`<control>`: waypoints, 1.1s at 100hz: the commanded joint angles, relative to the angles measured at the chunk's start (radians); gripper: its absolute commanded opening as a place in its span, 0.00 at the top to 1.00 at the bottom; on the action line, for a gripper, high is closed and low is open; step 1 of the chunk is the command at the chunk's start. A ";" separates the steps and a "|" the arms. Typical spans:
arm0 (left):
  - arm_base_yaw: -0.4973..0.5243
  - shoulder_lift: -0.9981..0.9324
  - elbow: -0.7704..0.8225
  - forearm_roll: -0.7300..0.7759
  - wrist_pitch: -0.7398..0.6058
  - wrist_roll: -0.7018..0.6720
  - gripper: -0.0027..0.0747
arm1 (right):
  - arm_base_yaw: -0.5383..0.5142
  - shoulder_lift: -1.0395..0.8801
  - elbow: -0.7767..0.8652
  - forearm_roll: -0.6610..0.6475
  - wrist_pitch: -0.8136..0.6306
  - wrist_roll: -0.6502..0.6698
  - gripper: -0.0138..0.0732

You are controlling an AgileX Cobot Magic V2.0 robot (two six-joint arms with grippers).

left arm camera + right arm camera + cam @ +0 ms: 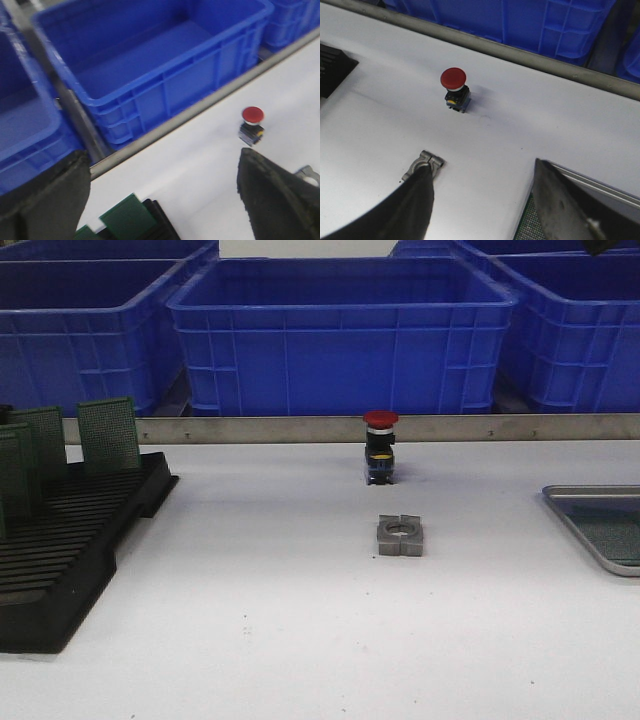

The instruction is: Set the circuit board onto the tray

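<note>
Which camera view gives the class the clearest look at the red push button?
The right wrist view: the red push button appears close and sharp, showing its red cap and dark base with a yellow band. The front view shows it upright but smaller. The left wrist view shows it small and blurred.

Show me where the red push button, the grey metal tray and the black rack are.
red push button (380, 420), front view, on its red cap.
grey metal tray (590, 492), front view, on its far rim.
black slotted rack (70, 540), front view, on its slotted top.
</note>
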 commanded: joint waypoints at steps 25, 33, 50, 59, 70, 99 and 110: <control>0.041 -0.422 0.376 -0.127 -0.323 -0.013 0.23 | 0.000 -0.347 0.292 0.017 -0.318 -0.004 0.31; 0.041 -0.498 0.446 -0.148 -0.341 -0.013 0.23 | 0.000 -0.430 0.361 0.017 -0.370 -0.004 0.31; 0.041 -0.649 0.575 -0.195 -0.374 -0.013 0.23 | -0.001 -0.643 0.489 0.017 -0.419 -0.004 0.31; 0.041 -0.715 0.630 -0.196 -0.399 -0.013 0.23 | -0.001 -0.732 0.545 0.017 -0.415 -0.004 0.31; 0.041 -0.799 0.681 -0.212 -0.406 -0.013 0.23 | -0.001 -0.828 0.608 0.017 -0.413 -0.004 0.31; 0.041 -0.930 0.776 -0.212 -0.406 -0.013 0.23 | -0.002 -0.954 0.683 0.062 -0.413 0.003 0.31; 0.041 -0.930 0.788 -0.212 -0.406 -0.013 0.23 | -0.002 -0.954 0.683 0.107 -0.417 0.003 0.31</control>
